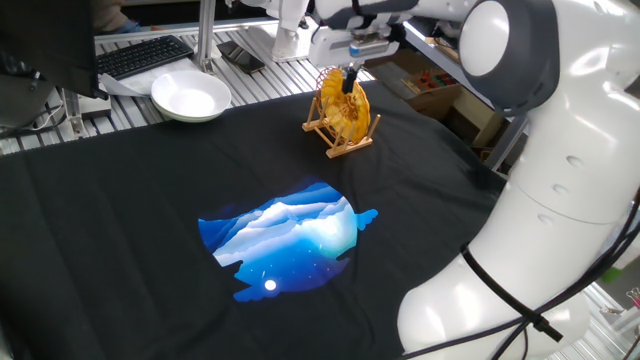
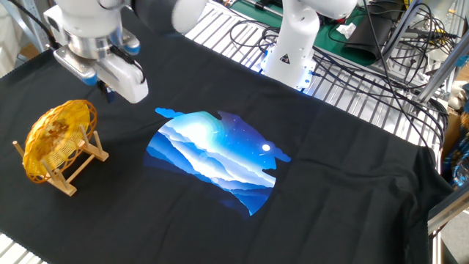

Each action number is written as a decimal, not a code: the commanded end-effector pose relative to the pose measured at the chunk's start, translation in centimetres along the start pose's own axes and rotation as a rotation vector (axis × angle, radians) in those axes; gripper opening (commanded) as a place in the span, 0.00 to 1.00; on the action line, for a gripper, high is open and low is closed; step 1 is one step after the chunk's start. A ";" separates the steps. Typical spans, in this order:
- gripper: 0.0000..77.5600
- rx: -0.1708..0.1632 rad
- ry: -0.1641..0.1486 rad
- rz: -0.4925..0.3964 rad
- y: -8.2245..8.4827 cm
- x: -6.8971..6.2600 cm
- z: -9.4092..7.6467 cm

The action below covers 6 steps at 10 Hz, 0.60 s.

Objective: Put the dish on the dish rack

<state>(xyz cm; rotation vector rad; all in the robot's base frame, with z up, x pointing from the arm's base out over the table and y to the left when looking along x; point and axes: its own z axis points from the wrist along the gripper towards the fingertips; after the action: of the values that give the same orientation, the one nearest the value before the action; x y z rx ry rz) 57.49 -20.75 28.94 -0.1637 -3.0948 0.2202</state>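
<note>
Worktop (image 2: 352,169) draped in black cloth, with a blue-and-white mountain print (image 2: 212,158) near the front. Behind it, the round golden-yellow woven wicker dish (image 2: 57,138) stands on edge between the upright pegs of the small light-brown wooden dish rack (image 2: 69,172). The white robot gripper (image 2: 108,92) hangs off to the side of the dish, apart from it; whether its fingers are spread cannot be told. Farther back sits a plain white bowl (image 1: 190,96).

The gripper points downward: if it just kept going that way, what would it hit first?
Probably the black cloth between the rack and the print. The gripper hangs off to the side of the dish, towards the print.
</note>
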 end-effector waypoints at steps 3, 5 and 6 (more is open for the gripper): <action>0.02 -0.173 0.036 -0.014 7.3 3.9 -1.8; 0.02 -0.177 0.029 -0.025 9.6 5.2 -2.0; 0.02 -0.181 0.029 -0.052 10.2 5.8 -2.0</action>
<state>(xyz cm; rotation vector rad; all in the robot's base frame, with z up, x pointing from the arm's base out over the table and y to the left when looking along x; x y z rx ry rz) 55.19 -14.68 29.39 -0.1211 -3.0826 -0.0029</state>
